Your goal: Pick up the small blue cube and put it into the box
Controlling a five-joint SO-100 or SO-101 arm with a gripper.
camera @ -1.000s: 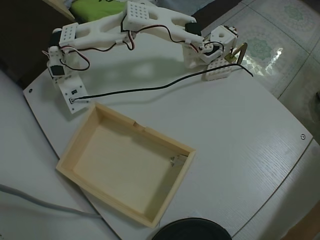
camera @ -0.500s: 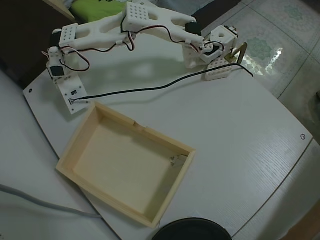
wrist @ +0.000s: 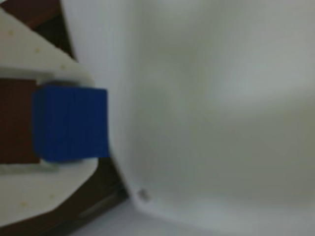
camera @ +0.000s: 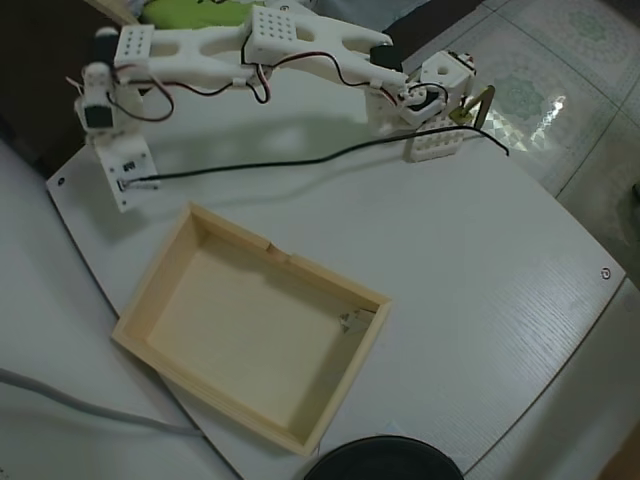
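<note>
Hand (wrist: 59,125) clenched on the small blue cube (wrist: 70,123), pinned between its white fingers (wrist: 34,49); the box (camera: 150,275) lies just below-right of it on the worktop (camera: 480,260).

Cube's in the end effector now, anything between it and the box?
Nothing visible. The small blue cube sits clamped in the end effector, near the table's left corner in the overhead view. Bare table and a thin black cable lie beside the box, which is open-topped.
</note>
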